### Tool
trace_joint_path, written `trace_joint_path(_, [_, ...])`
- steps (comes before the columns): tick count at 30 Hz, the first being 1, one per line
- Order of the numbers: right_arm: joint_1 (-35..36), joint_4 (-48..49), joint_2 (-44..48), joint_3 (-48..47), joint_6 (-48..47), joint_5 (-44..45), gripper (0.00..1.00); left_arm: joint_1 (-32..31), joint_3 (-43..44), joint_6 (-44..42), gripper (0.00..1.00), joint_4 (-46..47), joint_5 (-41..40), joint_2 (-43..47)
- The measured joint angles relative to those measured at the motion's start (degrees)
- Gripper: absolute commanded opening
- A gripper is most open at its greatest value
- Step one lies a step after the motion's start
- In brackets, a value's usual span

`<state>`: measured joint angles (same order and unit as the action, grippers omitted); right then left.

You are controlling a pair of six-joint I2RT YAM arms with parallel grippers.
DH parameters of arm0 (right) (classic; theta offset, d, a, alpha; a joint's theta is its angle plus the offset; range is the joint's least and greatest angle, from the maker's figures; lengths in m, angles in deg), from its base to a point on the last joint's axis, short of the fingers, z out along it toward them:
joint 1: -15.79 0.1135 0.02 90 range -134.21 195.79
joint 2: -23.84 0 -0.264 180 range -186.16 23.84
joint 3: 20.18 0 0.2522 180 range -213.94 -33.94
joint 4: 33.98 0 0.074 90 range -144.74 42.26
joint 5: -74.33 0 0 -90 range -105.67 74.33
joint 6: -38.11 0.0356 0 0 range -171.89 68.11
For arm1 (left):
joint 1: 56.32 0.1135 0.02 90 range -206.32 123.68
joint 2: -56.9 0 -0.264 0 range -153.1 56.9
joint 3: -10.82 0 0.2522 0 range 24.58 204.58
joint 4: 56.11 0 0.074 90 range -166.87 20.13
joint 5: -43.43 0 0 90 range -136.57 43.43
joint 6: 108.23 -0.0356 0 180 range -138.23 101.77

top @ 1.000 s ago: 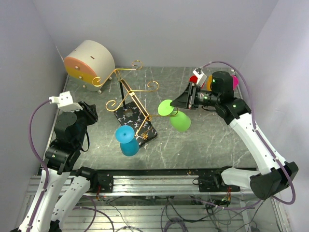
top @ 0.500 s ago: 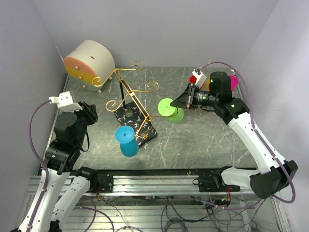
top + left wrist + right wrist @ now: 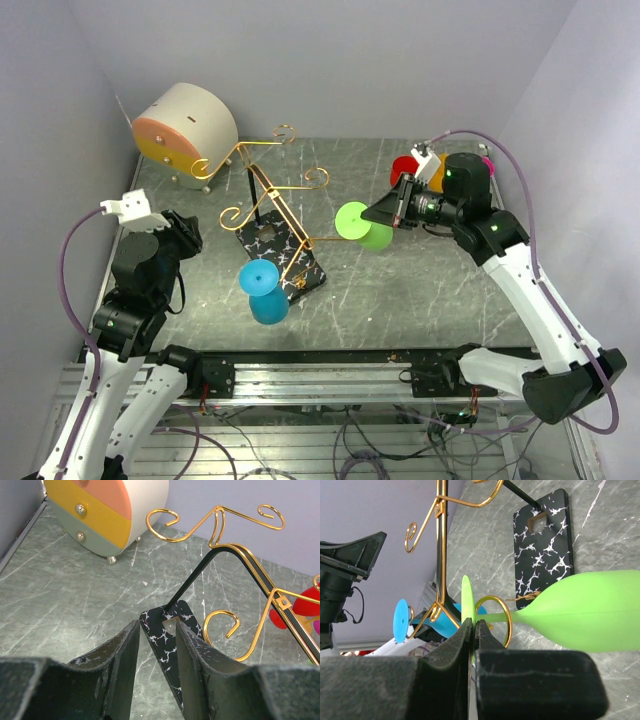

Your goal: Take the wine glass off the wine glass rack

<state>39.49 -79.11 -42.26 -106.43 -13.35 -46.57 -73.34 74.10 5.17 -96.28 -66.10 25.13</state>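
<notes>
Right wrist view. OPERATOR: State the grip.

CHECKER: The right pincer (image 3: 472, 626) is clamped together on the rim of the thin disc foot of the lime-green wine glass (image 3: 580, 615). The left pincer (image 3: 157, 628) stands apart, holds nothing, and is well away from that glass.

OPERATOR: Where does the glass sit?

CHECKER: On the thin gold wire wine glass rack with black post and black white-veined base (image 3: 262, 240). It hangs above the grey marbled counter (image 3: 440, 290), its stem passing through a gold scroll hook (image 3: 492, 598) at an arm end.

OPERATOR: Which relation governs removal?

CHECKER: The long axis is roughly upright, across the right pincer, with the foot on one side of the hook and the bowl on the other. The stem probably has to leave through the hook's open side; a pull along the axis would likely jam foot or bowl against the wire. The right arm is nearer.
</notes>
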Motion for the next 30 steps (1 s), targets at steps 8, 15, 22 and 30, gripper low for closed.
trace_joint_path(8, [0.0, -0.98, 2.71, 1.14, -0.02, 0.33, 0.0, 0.0, 0.0, 0.0, 0.46, 0.0, 0.0, 0.0])
trace_joint_path(15, [-0.02, -1.29, 3.15, 1.9, -0.02, -1.11, 0.0, 0.0, 0.0, 0.0, 0.46, -0.02, 0.0, 0.0])
trace_joint_path(22, [0.0, -1.03, 3.19, 2.23, 0.02, -5.64, 0.0, 0.0, 0.0, 0.02, 0.46, 0.0, 0.0, -0.24])
trace_joint_path(30, [0.02, 1.92, 1.2, 2.43, 0.37, -8.72, 0.0, 0.0, 0.0, 0.02, 0.46, -0.02, 0.0, -0.33])
